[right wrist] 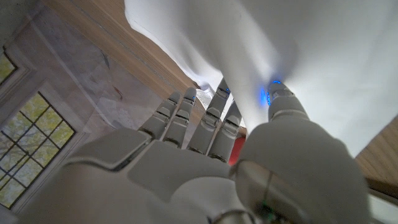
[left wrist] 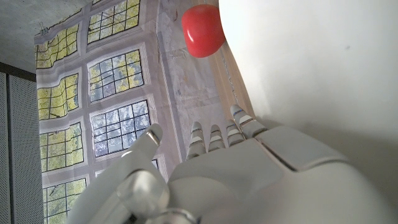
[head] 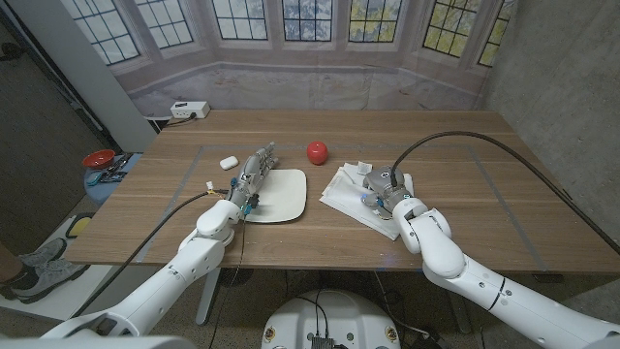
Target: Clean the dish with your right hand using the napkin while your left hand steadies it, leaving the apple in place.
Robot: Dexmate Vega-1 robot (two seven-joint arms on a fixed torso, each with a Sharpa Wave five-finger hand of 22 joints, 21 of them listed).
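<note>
Right now I am working over the wooden table (head: pixel 465 184), the largest thing before me, with everything laid out across its middle. Next in size is the white napkin (head: pixel 347 189), spread to the right of centre, and my right hand (head: pixel 380 189) is down on its right part; in the right wrist view the right hand (right wrist: pixel 205 149) has its fingers (right wrist: pixel 180 115) straight and close together against the cloth, the thumb beside a raised fold. Whether it has pinched that fold or only presses on it, I cannot tell.

Left of the napkin lies the dish (head: pixel 281 194), a white square plate, apart from the napkin with bare wood between them. My left hand (head: pixel 250 176) lies along the dish's left edge, fingers stretched toward the far side; in the left wrist view the left hand (left wrist: pixel 217 149) has its fingers extended, tips at the plate's rim, with nothing held that I can see.

Smaller still, the red apple (head: pixel 317 152) sits on the table just beyond the dish's far right corner, off the plate. A small white object (head: pixel 229 163) rests far-left of the dish.

The move ahead turns on this: the dish lies to the left of my right hand, so the napkin must travel leftward, passing nearer than the apple.
</note>
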